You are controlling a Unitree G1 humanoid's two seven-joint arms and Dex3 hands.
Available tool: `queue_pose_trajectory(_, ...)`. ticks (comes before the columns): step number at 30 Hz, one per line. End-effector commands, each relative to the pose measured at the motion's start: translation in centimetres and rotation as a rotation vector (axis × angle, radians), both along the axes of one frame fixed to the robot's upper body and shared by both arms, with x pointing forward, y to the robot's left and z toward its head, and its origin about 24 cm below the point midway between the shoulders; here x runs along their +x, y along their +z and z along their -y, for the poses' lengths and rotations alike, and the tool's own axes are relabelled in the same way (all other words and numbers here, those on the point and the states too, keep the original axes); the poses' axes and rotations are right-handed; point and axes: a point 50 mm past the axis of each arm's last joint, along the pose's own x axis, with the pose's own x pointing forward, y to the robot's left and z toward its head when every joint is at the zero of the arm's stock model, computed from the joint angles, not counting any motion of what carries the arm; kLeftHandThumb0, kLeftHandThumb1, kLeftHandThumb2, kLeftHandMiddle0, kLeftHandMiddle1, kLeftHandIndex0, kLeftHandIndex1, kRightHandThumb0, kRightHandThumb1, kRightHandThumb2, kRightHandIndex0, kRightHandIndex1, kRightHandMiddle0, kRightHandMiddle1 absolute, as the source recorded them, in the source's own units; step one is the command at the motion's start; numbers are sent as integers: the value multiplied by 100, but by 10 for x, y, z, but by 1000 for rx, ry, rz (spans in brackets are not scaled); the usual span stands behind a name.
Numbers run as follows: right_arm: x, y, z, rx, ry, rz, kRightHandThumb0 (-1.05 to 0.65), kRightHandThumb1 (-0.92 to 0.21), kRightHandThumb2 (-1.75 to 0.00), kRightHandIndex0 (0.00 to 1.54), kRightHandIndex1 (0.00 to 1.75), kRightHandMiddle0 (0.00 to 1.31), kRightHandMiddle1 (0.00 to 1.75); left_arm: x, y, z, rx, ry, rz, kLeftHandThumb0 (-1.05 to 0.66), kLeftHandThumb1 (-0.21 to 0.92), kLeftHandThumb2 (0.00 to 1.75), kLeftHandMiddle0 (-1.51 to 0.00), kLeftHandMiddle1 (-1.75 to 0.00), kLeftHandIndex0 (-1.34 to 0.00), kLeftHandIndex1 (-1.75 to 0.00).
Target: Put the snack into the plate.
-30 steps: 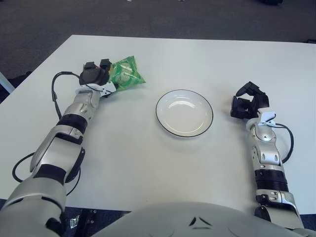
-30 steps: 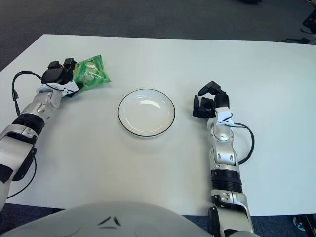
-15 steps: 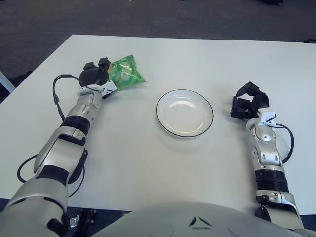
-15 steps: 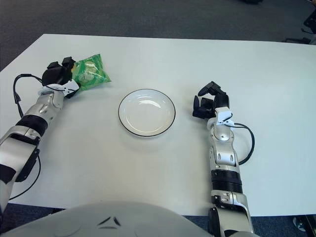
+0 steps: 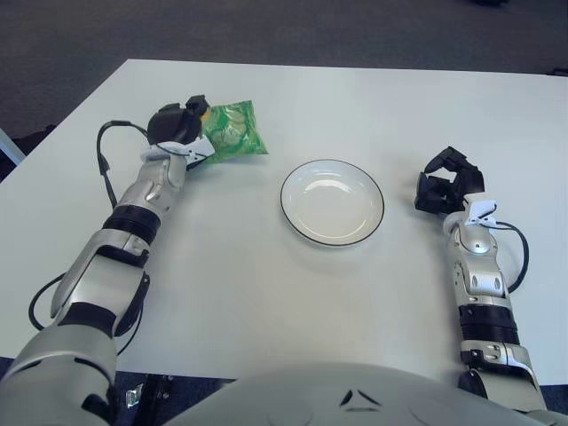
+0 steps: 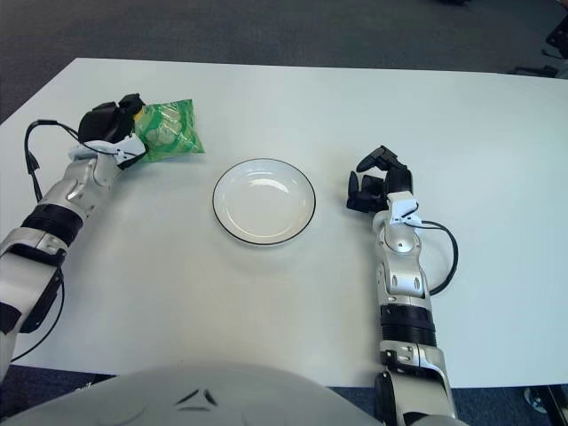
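While its fingers clamp the left edge of a green snack bag (image 5: 232, 141), the robot's left hand (image 5: 177, 124) holds the packet at the far left of the white table (image 5: 266, 302), well apart from the plate (image 5: 332, 202). That white, dark-rimmed plate sits bare at the table's centre, and the right hand (image 5: 448, 182) rests to its right, fingers curled on nothing
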Motion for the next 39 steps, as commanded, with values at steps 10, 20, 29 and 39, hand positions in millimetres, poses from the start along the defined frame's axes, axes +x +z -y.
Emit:
queue_pose_trajectory(10,-20,-45,0,60,-31,-156,-54,-18,-148,133,175,73,175,-10,64,31,34,-62,253,0,-16,175,-105,-145,-77,-175)
queue_pose_trajectory(20,-19,-46,-1,67,-23,-154,-54,-17,-149,133,175,74,175,-33,100,63,7,-248,411,0,-12,175,-98,-158,-73,-175)
queue_pose_trajectory(29,-19,-46,-1,62,-29,-159,-54,-17,-149,132,175,74,175,-42,100,91,-101,-362,387,0,-10,175,-95,-163,-71,-175)
queue_pose_trajectory(39,-19,-46,-2,55,-28,-160,-54,-18,-149,132,175,73,175,-48,93,121,-177,-456,355,0,-10,175,-94,-164,-71,-175)
